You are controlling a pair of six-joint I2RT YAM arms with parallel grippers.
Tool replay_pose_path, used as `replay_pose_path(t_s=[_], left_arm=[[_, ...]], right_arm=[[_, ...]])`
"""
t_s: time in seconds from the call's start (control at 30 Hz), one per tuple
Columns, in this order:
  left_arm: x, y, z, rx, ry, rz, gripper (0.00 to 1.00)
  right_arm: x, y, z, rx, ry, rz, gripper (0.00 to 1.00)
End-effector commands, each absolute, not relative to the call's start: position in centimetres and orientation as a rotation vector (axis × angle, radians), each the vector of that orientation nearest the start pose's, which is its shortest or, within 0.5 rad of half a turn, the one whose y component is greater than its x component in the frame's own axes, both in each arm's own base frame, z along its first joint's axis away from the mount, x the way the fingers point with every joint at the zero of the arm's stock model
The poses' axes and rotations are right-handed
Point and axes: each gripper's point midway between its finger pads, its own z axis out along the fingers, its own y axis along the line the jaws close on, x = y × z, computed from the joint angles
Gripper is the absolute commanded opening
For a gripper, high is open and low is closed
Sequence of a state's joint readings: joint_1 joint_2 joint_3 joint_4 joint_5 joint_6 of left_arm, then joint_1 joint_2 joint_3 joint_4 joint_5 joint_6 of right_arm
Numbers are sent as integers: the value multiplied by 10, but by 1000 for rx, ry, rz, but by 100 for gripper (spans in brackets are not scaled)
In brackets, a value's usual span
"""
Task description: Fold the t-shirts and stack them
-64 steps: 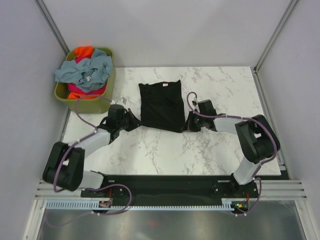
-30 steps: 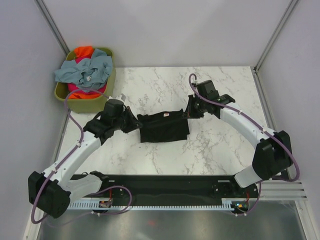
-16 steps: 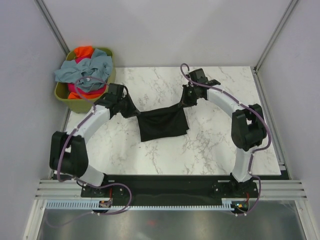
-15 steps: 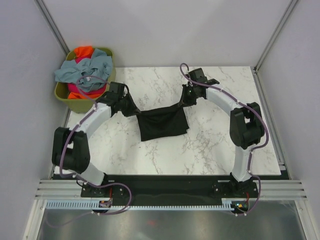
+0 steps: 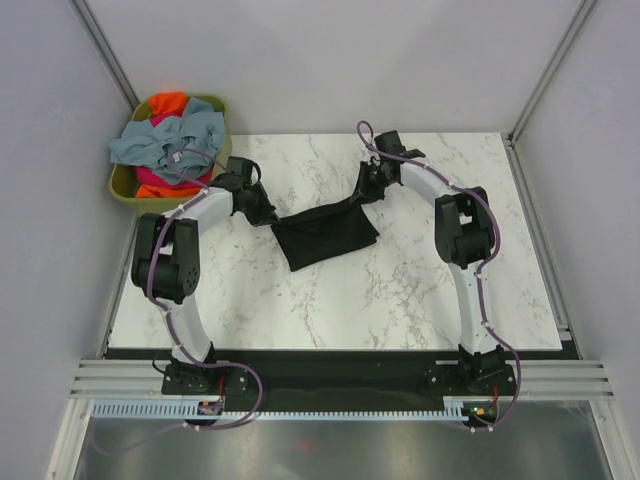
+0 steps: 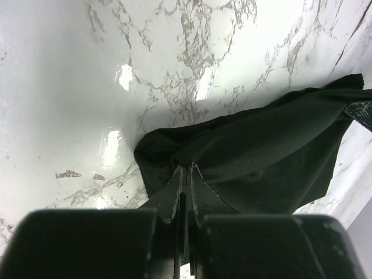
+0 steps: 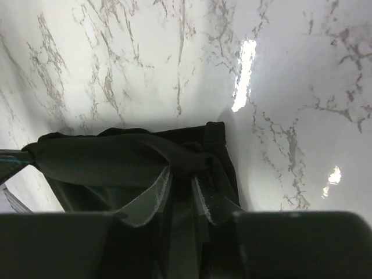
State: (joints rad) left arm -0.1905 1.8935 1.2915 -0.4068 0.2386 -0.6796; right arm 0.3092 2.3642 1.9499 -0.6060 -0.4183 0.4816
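Both arms have reached farther toward the back of the table (image 5: 420, 290) than half a second ago, and the black shirt (image 5: 325, 232) has gone with them, now stretched at more of a slant.

From above we see one black shirt held between two grippers, near the middle of the marble table. Its long axis runs left to right, along the taut upper edge. That edge tilts, with its right end nearer the far side of the table and its left end nearer the arm bases. The rest of the cloth spreads toward the near side.

The left gripper (image 5: 268, 215) pinches the shirt's left corner. In the left wrist view its fingers (image 6: 174, 189) are almost together, with black cloth (image 6: 261, 157) clamped between them. The right gripper (image 5: 368, 190) pinches the right corner. In the right wrist view its fingers (image 7: 204, 200) stand narrow, with bunched cloth (image 7: 104, 157) between them.

One green basket (image 5: 222, 150) sits off the table's far left corner. We count three colours of shirt heaped in it: grey-blue (image 5: 170, 140) on top, orange (image 5: 168, 102) behind and pink (image 5: 155, 180) beneath. We cannot tell whether more lie under them.
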Motion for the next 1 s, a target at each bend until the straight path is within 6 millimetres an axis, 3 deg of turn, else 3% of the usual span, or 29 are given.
replay_pose_path(t_s=[0.0, 0.03, 0.13, 0.23, 0.33, 0.37, 0.4, 0.43, 0.47, 0.5, 0.53, 0.57, 0.6, 0.67, 0.77, 0.8, 0.97], left_arm=[[430, -142, 88, -474, 2512, -606, 2], [428, -141, 91, -472, 2506, -601, 2], [423, -137, 99, -469, 2485, -586, 2], [416, -132, 87, -474, 2512, -547, 3], [409, -130, 68, -492, 2561, -550, 3], [408, -131, 66, -491, 2569, -558, 3], [408, -131, 65, -496, 2571, -558, 3], [407, -132, 65, -495, 2574, -563, 2], [407, -132, 67, -492, 2569, -569, 2], [407, -132, 70, -490, 2563, -571, 2], [404, -133, 74, -488, 2556, -578, 2], [405, -131, 84, -488, 2526, -571, 2], [404, -128, 86, -490, 2519, -557, 2], [403, -125, 88, -493, 2509, -534, 4], [397, -121, 80, -521, 2536, -534, 5], [395, -121, 76, -536, 2545, -540, 5], [380, -117, 58, -549, 2591, -505, 4]], right_arm=[[503, 254, 65, 7, 2604, 854, 26], [505, 255, 67, 1, 2590, 854, 44], [508, 253, 71, 0, 2573, 840, 75], [513, 241, 88, 1, 2534, 791, 83], [508, 233, 117, -29, 2470, 759, 83], [495, 230, 109, -26, 2493, 763, 83], [488, 231, 130, -33, 2448, 790, 84], [485, 235, 138, -49, 2402, 834, 84], [466, 235, 120, -43, 2441, 867, 83], [457, 240, 137, -60, 2396, 913, 83], [456, 244, 141, -81, 2347, 948, 81], [435, 250, 128, -105, 2373, 1030, 79], [434, 258, 139, -128, 2304, 1086, 77], [413, 263, 119, -119, 2338, 1190, 71], [405, 269, 91, -92, 2367, 1250, 57], [399, 266, 73, -67, 2409, 1241, 53], [399, 253, 36, -23, 2473, 1118, 47]])
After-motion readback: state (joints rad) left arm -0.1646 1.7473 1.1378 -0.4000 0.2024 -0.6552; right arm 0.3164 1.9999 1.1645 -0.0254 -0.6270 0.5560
